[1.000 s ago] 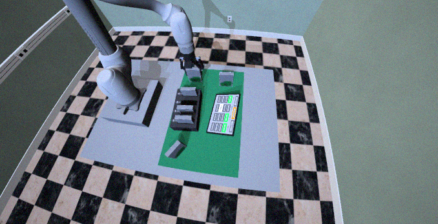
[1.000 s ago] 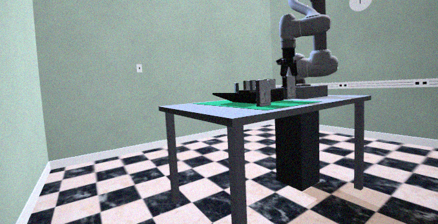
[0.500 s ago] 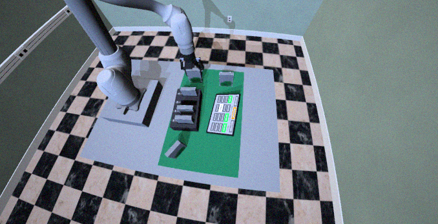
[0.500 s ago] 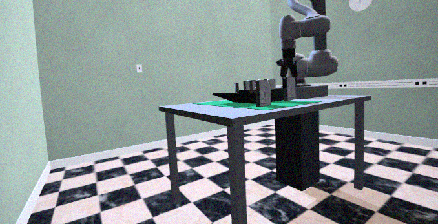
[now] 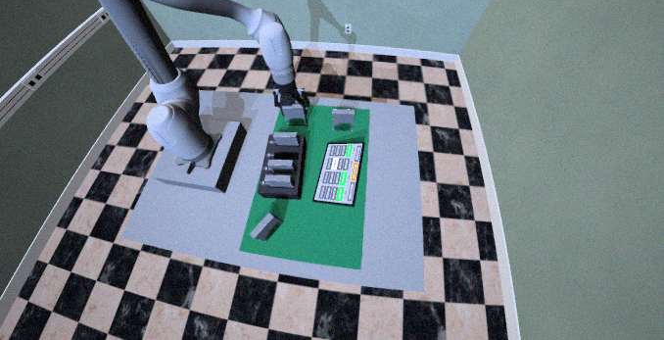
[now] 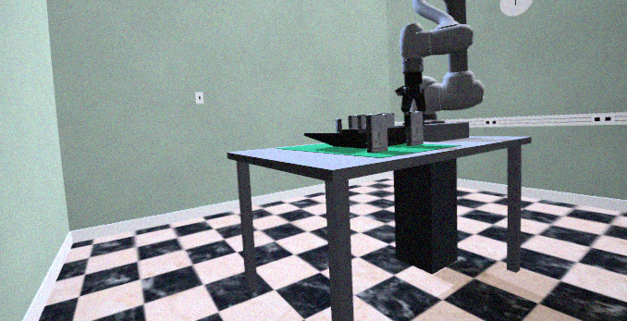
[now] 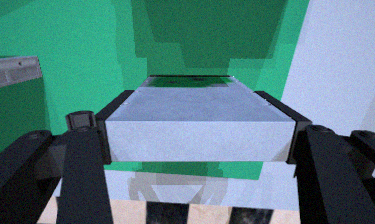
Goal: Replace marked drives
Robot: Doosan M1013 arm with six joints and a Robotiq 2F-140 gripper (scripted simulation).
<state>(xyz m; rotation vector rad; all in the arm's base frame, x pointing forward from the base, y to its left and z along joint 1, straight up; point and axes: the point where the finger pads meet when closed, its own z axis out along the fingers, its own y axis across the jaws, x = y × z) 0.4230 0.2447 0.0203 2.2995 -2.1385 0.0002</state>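
Note:
My gripper (image 5: 294,108) (image 6: 412,110) (image 7: 194,105) is shut on a grey drive (image 5: 295,116) (image 6: 415,129) (image 7: 199,141), upright behind the dock, its lower end at or just above the mat (image 5: 313,240) (image 6: 301,148); contact is unclear. The dark dock (image 5: 277,195) holds three drives (image 5: 286,138) (image 5: 281,165) (image 5: 277,181); the second bay from the back (image 5: 283,156) looks empty. One drive (image 5: 343,119) (image 6: 378,133) stands on the mat at the back right. Another drive (image 5: 265,226) sits at an angle near the front left. The screen (image 5: 318,200) shows several green marks, one white-filled cell and one orange box.
The screen lies right of the dock; its dark tilted back (image 6: 324,137) shows in the exterior view. The robot's base block (image 5: 230,157) is left of the dock on the grey table (image 5: 392,220) (image 6: 287,161). A drive edge (image 7: 14,70) shows at the wrist view's left.

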